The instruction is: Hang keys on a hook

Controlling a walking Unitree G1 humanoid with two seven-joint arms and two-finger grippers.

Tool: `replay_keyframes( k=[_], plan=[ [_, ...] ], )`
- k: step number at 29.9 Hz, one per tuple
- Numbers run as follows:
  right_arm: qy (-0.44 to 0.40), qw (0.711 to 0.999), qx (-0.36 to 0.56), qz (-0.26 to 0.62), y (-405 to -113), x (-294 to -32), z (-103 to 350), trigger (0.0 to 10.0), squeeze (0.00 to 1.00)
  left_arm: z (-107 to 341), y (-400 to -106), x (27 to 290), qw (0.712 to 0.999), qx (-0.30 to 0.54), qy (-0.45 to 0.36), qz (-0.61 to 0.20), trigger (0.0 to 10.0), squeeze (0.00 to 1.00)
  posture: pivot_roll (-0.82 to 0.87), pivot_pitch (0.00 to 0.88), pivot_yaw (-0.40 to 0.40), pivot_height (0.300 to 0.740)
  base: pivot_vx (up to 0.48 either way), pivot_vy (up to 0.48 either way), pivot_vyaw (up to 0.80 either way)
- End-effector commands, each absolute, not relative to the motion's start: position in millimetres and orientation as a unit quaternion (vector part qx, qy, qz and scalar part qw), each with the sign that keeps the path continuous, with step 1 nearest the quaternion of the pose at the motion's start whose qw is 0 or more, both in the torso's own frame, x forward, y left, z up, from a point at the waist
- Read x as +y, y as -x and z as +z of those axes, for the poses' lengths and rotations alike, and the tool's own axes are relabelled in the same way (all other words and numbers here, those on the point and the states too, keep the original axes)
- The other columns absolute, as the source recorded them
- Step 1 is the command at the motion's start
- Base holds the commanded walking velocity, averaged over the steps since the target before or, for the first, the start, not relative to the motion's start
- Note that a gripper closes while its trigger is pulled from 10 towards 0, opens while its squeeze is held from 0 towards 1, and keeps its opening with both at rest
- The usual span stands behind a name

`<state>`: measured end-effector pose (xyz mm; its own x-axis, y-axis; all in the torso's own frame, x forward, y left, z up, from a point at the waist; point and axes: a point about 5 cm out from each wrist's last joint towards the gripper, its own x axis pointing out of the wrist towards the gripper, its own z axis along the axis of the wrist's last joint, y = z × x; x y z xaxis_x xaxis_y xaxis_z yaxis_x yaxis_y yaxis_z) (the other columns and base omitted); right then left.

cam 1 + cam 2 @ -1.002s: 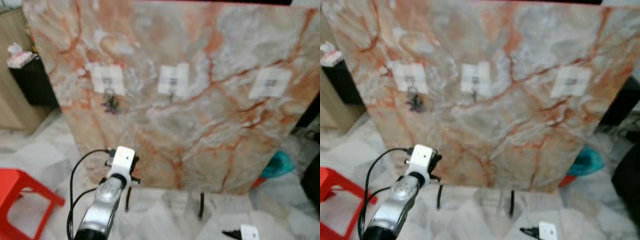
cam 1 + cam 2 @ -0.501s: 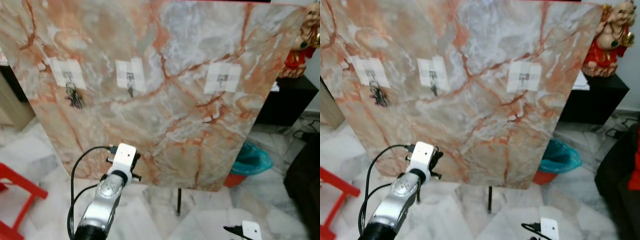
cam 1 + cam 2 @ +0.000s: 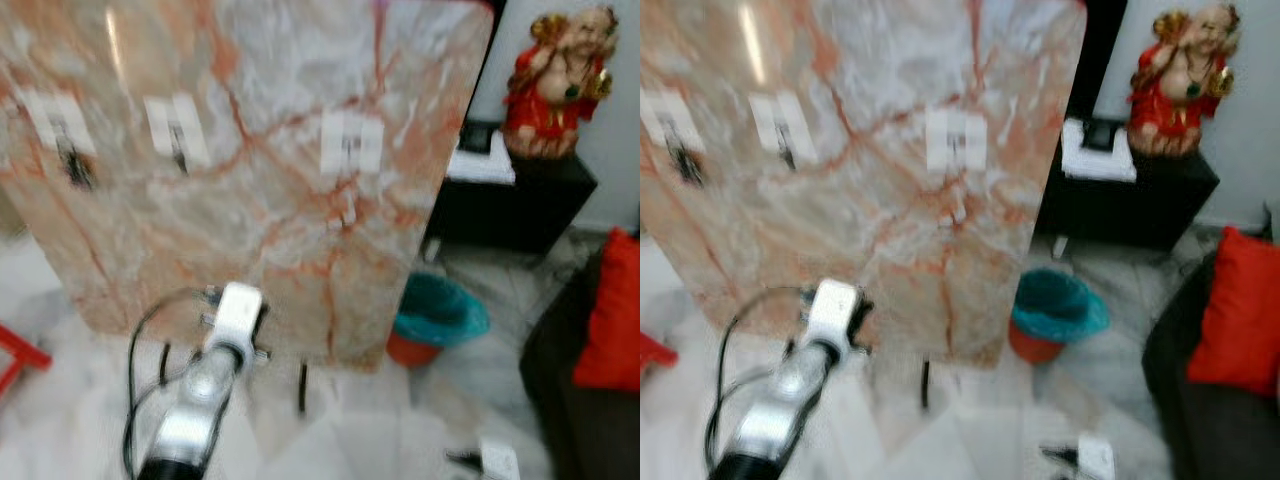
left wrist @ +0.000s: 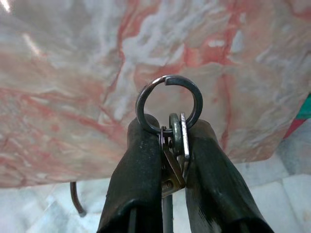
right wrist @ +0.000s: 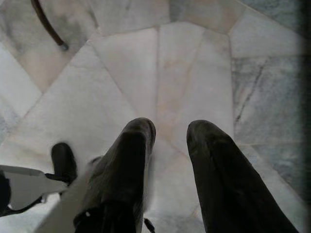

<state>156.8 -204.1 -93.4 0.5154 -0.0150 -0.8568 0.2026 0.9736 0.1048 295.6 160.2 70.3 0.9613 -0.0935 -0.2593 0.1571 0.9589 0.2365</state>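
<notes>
- A marble board [image 3: 250, 150] is filling the upper left of the frame, carrying three hooks [image 3: 349, 143].
- The left hand [image 4: 170, 145] is clamping the keys [image 4: 171, 145], ring [image 4: 168, 104] pointing up toward the board.
- The right hand [image 5: 167, 141] is hanging parted over the floor [image 5: 194, 58], holding nothing.

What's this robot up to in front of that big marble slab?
It is hanging keys on a hook. Its left gripper is shut on a bunch of keys, ring up, held out before the marble board. The board has three hooks; the rightmost hook looks free, and something dark hangs on the leftmost. The right gripper hangs open over the floor.
</notes>
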Motion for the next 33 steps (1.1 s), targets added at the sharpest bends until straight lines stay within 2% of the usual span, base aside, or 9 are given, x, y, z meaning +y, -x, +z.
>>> replay_keyframes(
  k=[1, 8, 14, 23, 27, 28, 33],
  plan=[
    [-0.096, 0.865, 0.487, -0.075, -155, -211, -93, 10.0, 0.00, 74, -298, 151, 0.981, 0.115, -0.135, -0.078, 10.0, 0.00, 0.00, 0.000, -0.058, 0.740, 0.000, -0.315, 0.00],
    [-0.098, 0.865, 0.487, -0.076, -155, -210, -93, 10.0, 0.00, 78, -299, 151, 0.981, 0.105, -0.141, -0.079, 10.0, 0.00, 0.00, 0.000, -0.061, 0.740, 0.000, 0.000, 0.00],
    [-0.101, 0.867, 0.483, -0.075, -155, -210, -93, 10.0, 0.00, 78, -298, 149, 0.980, 0.105, -0.149, -0.080, 10.0, 0.00, 0.00, 0.000, -0.061, 0.740, 0.000, -0.397, 0.00],
    [-0.104, 0.868, 0.480, -0.075, -155, -211, -92, 10.0, 0.00, 82, -302, 159, 0.974, 0.104, -0.201, -0.035, 10.0, 0.00, 0.00, 0.000, -0.065, 0.740, 0.000, -0.047, 0.00],
    [-0.102, 0.868, 0.481, -0.073, -156, -211, -92, 10.0, 0.00, 99, -308, 169, 0.959, 0.069, -0.273, 0.013, 10.0, 0.00, 0.00, 0.000, -0.068, 0.740, 0.000, 0.000, 0.00],
    [-0.100, 0.868, 0.481, -0.072, -156, -211, -92, 10.0, 0.00, 102, -309, 179, 0.952, 0.073, -0.292, 0.060, 10.0, 0.00, 0.00, 0.000, -0.069, 0.740, 0.000, 0.000, 0.00],
    [-0.099, 0.869, 0.480, -0.070, -157, -211, -92, 10.0, 0.00, 110, -309, 199, 0.948, 0.068, -0.278, 0.137, 10.0, 0.00, -0.01, 0.000, -0.072, 0.740, 0.000, 0.000, 0.00]
  ],
)
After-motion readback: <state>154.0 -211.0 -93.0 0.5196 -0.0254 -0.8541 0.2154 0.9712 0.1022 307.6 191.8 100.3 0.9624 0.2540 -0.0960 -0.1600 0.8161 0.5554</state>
